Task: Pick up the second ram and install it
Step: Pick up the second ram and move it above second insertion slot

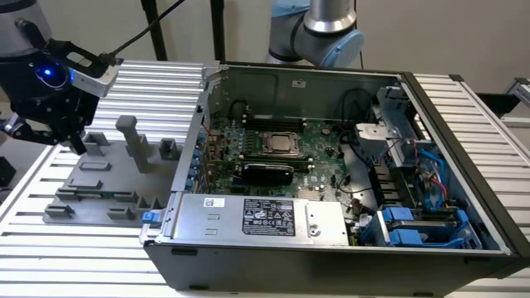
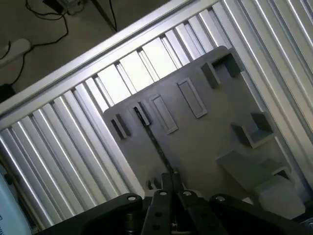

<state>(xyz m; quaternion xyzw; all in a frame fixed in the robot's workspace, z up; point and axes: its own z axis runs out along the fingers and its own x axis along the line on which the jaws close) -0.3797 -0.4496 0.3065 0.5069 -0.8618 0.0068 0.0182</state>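
- The gripper [image 1: 76, 144] hangs over a grey tray [image 1: 99, 186] at the exterior view's left, well apart from the open computer case [image 1: 331, 254].
- From the wrist view, its fingers [image 2: 160, 203] are pressed together on nothing; the ram stick [image 2: 155, 144] sits in the tray, below their tips.
- The ram stick shows edge-on as a thin dark strip (hardly more than a line from here), running from beneath the fingertips across the tray to a small slotted block [image 2: 143, 113].
- The tray lies on a ribbed metal table [image 1: 49, 254] and carries upright blocks and shallow rectangular recesses.
- Inside the case, a green motherboard [image 1: 324, 133] lies flat with a square silver processor [image 1: 280, 144] near its middle, and a grey labelled power box [image 1: 265, 217] sits at the near edge.
- The arm's base [image 1: 327, 28] stands behind the case.
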